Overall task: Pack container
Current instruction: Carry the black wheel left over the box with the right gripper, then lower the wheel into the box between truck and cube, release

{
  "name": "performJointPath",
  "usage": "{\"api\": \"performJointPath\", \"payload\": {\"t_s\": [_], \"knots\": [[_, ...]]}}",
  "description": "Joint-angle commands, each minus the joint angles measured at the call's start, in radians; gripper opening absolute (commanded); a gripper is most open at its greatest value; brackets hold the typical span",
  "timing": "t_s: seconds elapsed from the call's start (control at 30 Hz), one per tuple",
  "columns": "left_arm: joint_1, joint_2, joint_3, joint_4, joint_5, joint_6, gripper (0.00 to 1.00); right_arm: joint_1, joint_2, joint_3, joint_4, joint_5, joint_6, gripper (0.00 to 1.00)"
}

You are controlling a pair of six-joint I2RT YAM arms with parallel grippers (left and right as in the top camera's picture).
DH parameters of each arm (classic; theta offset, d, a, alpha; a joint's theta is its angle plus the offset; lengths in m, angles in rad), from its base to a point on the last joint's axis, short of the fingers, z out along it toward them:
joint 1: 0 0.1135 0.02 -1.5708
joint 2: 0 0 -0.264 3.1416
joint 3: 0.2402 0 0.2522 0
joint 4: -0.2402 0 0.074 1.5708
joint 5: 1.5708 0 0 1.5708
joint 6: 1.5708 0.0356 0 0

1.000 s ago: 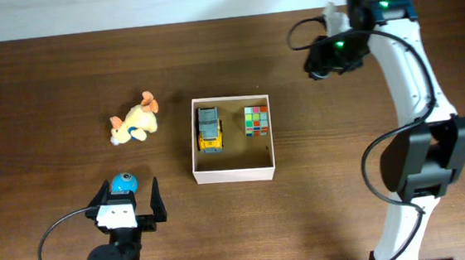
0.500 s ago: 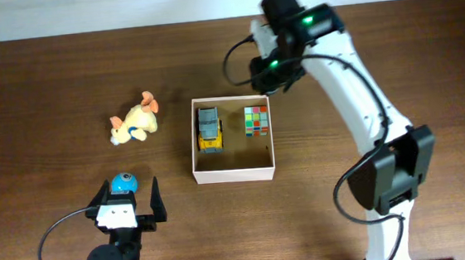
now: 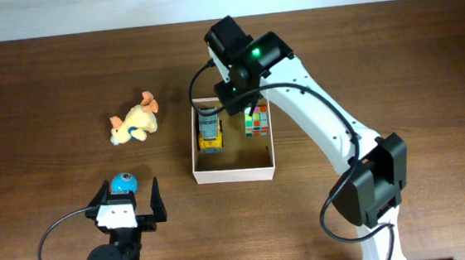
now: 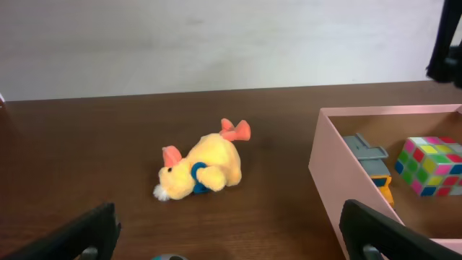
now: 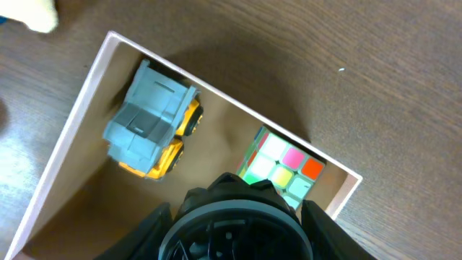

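Observation:
The container [image 3: 234, 176] is a square white-walled box with a tan inside, at mid-table. In it lie a grey-and-yellow toy truck [image 3: 208, 130] and a coloured puzzle cube [image 3: 256, 121]. My right gripper [image 3: 235, 96] hangs over the container's far side. In the right wrist view it [image 5: 238, 217] is shut on a black round object [image 5: 238, 231] with a grey ring, above the truck [image 5: 153, 123] and cube [image 5: 285, 170]. My left gripper [image 3: 128, 200] stands open near the front left, with a small blue round toy [image 3: 123, 183] just ahead of its fingers.
A yellow plush duck [image 3: 134, 121] lies on the wood left of the container, seen also in the left wrist view [image 4: 206, 167]. The container's near wall [image 4: 339, 180] rises at the right of that view. The right arm reaches across from the front right.
The right arm has swung left from the far right of the table to above the container, carrying the black object. The left arm and the toys have not moved.

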Motion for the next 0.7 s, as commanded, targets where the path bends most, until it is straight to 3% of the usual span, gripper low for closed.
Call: {"api": "performJointPath", "payload": {"t_s": [0.0, 0.67], "knots": [[0.005, -0.008, -0.007, 0.003, 0.004, 0.016, 0.99, 0.005, 0.002, -0.056, 0.025, 0.040, 0.055, 0.47], [0.005, -0.008, -0.007, 0.003, 0.004, 0.016, 0.99, 0.051, 0.003, -0.270, 0.268, 0.033, 0.054, 0.48]]}}
